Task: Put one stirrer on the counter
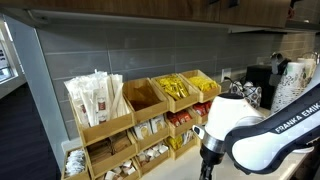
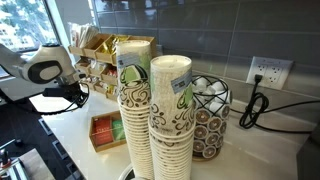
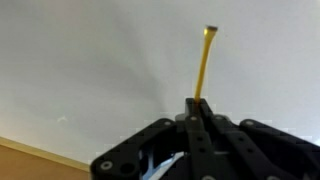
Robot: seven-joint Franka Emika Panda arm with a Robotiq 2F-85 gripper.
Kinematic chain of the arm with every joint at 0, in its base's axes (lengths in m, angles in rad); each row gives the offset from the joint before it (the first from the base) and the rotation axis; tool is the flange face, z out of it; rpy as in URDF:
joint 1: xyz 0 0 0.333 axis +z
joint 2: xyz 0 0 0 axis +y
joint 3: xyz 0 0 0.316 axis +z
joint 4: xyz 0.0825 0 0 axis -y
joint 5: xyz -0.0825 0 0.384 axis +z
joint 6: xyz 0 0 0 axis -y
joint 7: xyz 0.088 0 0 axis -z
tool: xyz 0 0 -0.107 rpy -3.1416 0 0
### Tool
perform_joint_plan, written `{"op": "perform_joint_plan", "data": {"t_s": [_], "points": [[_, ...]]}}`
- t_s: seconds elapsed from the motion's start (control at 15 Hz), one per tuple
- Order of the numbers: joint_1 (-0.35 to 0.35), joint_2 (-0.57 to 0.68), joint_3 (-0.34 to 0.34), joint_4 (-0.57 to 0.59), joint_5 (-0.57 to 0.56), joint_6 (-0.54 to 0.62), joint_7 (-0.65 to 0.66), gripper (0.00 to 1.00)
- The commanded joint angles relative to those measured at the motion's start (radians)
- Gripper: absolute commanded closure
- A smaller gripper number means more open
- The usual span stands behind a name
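Observation:
In the wrist view my gripper (image 3: pixel 197 102) is shut on a thin yellow-brown stirrer (image 3: pixel 204 62) that sticks out past the fingertips, over the pale off-white counter (image 3: pixel 90 70). I cannot tell whether the stirrer's tip touches the counter. In an exterior view the arm and gripper (image 1: pixel 208 168) hang low in front of the wooden bin rack (image 1: pixel 150 120). In an exterior view the gripper (image 2: pixel 72 92) is at the far left above the counter (image 2: pixel 75 130). More stirrers stand in the rack's top left bin (image 1: pixel 95 98).
The tiered rack holds packets in several bins. Tall stacks of paper cups (image 2: pixel 150 110) stand close to the camera, with a wire basket of pods (image 2: pixel 208 115) and a low wooden tray (image 2: pixel 103 130) nearby. A coffee machine (image 1: pixel 262 85) stands at the right.

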Motion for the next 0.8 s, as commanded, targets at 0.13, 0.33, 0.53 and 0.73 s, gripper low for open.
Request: {"op": "perform_joint_plan", "data": {"t_s": [0.13,0.33,0.53,0.73], "points": [[-0.005,-0.033,0.023,0.005,0.011,0.03,0.051,0.51],[-0.011,-0.103,0.036,0.012,-0.027,-0.007,0.072,0.29],[0.001,-0.185,0.03,0.011,-0.034,-0.052,0.07,0.07],[0.013,-0.271,0.018,0.012,-0.029,-0.15,0.066,0.0]]}}
